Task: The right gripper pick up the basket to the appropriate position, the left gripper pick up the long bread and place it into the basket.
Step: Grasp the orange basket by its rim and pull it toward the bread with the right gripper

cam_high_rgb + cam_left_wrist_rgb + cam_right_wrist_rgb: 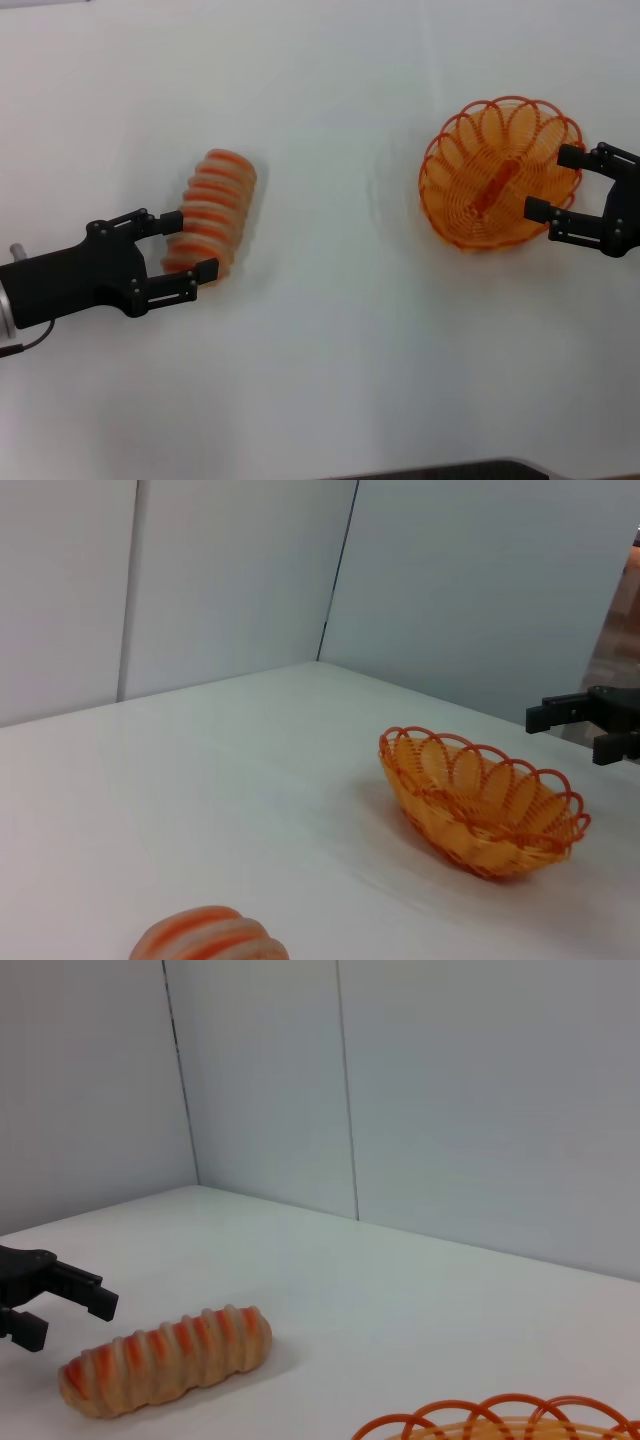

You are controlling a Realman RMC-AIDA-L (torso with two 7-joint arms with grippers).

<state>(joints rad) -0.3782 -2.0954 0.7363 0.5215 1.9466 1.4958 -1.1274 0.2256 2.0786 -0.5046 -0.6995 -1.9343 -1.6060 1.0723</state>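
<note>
Bread, the long bread [212, 210], lies on the white table [330, 350] well apart from the basket [497, 175], with bare tabletop between them. Beside the bread's near end, the left gripper [190, 243] has its jaws spread wide above that end, not visibly pressing it. On the basket's far side from the bread, the right gripper [555, 182] stands with jaws wide at the scalloped rim. Grey wall panels [450, 1100] stand behind the table.
</note>
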